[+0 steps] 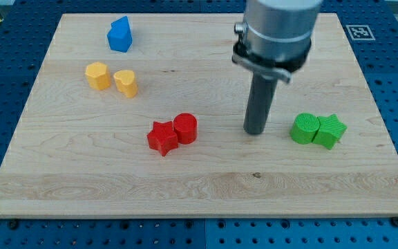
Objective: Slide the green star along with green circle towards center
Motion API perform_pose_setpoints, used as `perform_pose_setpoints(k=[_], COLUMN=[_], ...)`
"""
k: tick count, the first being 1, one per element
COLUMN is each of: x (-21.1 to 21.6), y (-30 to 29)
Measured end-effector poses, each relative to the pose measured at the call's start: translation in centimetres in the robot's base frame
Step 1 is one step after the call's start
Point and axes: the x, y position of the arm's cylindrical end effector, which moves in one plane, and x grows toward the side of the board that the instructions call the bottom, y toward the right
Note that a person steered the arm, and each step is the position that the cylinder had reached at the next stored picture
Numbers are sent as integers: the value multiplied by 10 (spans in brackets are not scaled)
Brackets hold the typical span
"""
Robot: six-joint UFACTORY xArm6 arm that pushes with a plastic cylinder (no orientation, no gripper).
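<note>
A green circle [304,128] and a green star [329,130] lie touching side by side at the view's right, the star on the right. My tip [255,131] rests on the board just left of the green circle, with a small gap between them. The rod rises from it to the grey arm at the view's top.
A red star [162,137] and a red circle [185,128] touch each other left of my tip. Two yellow blocks [97,75] [126,82] sit at the left. A blue block [119,34] lies at the top left. The wooden board [199,187] ends at blue surroundings.
</note>
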Motion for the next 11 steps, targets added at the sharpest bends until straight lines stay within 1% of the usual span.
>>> perform_pose_setpoints(k=[1, 3, 4, 5, 7, 8, 9, 10, 11], x=[42, 43, 43, 43, 27, 13, 10, 9, 9], y=[12, 128, 174, 183, 137, 133, 129, 108, 75])
